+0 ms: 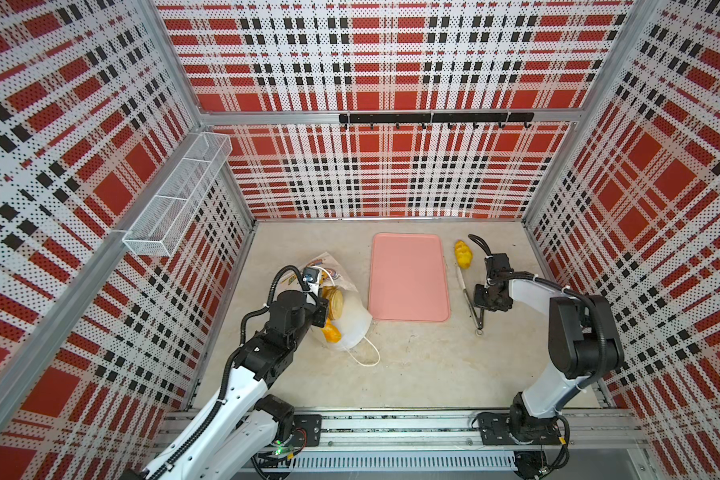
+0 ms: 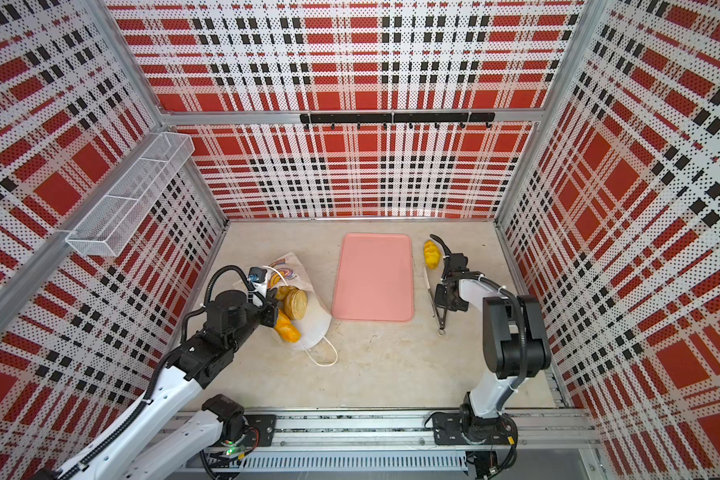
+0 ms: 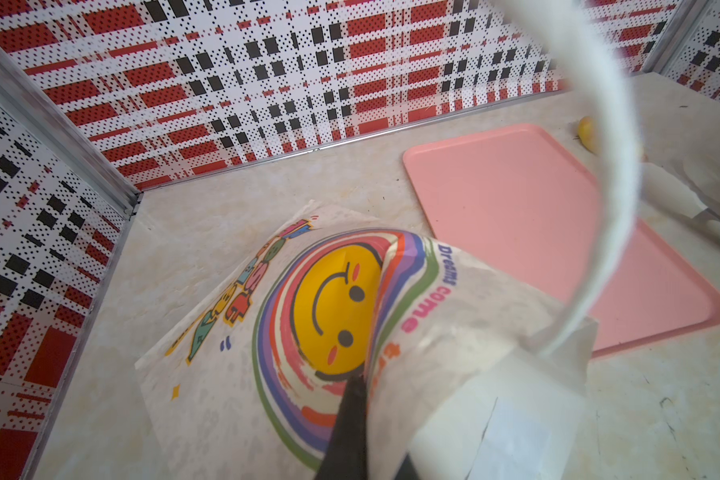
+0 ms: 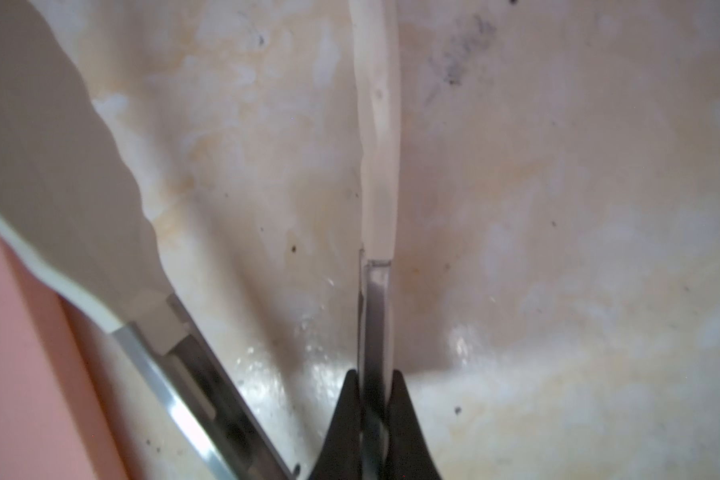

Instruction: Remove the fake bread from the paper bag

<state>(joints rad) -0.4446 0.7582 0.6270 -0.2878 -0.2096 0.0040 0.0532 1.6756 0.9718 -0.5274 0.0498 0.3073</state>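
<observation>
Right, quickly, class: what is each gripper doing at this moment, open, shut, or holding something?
Left gripper: closed, pinching an edge of the paper bag.
Right gripper: closed on one arm of the tongs.

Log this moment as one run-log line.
left claw: shut on paper bag | right claw: shut on tongs, one arm | fake bread: several in bag, one piece on table

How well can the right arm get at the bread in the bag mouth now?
Probably, using the tongs. The right gripper is shut on one tong arm; the left gripper holds the paper bag open, fake bread exposed; only the flat tray lies between.
</observation>
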